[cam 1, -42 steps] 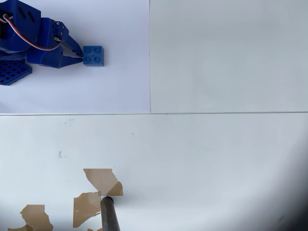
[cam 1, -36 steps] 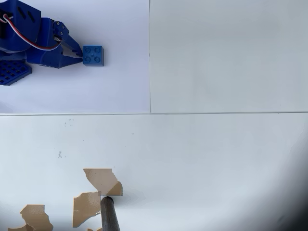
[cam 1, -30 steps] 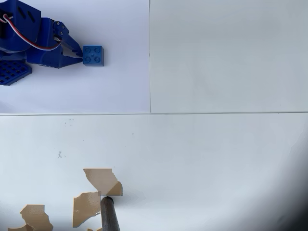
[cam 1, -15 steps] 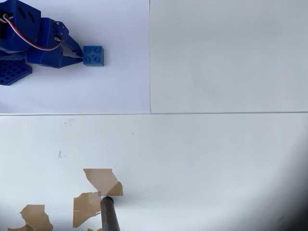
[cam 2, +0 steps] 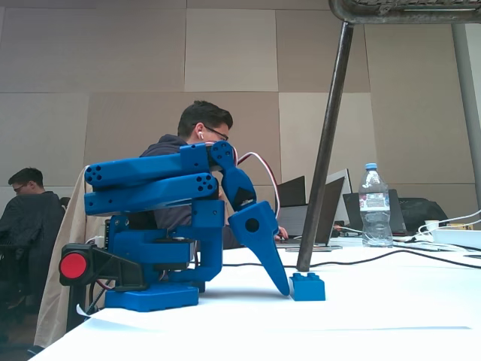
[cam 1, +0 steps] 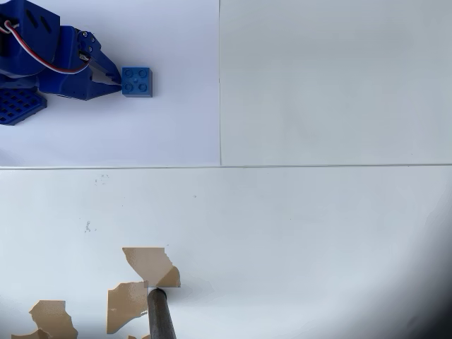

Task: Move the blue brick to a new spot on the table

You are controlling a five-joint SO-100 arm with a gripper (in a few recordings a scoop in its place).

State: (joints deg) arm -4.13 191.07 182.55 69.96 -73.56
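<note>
In the overhead view, the tabletop (cam 1: 318, 226) shows brown chipped patches (cam 1: 148, 265) at the lower left, where a dark pole (cam 1: 161, 314) stands, well apart from the rest. A whiter panel (cam 1: 162, 127) fills the upper left of the frame, and the blue brick (cam 1: 137, 81) lies on it. In the fixed view, a water bottle (cam 2: 373, 204), laptops (cam 2: 319, 214) and 2 seated persons are behind. The arm is folded low and its end effector (cam 2: 283, 286) slopes down, its tip touching the brick's (cam 2: 307, 286) left side. It is clenched shut, on nothing.
</note>
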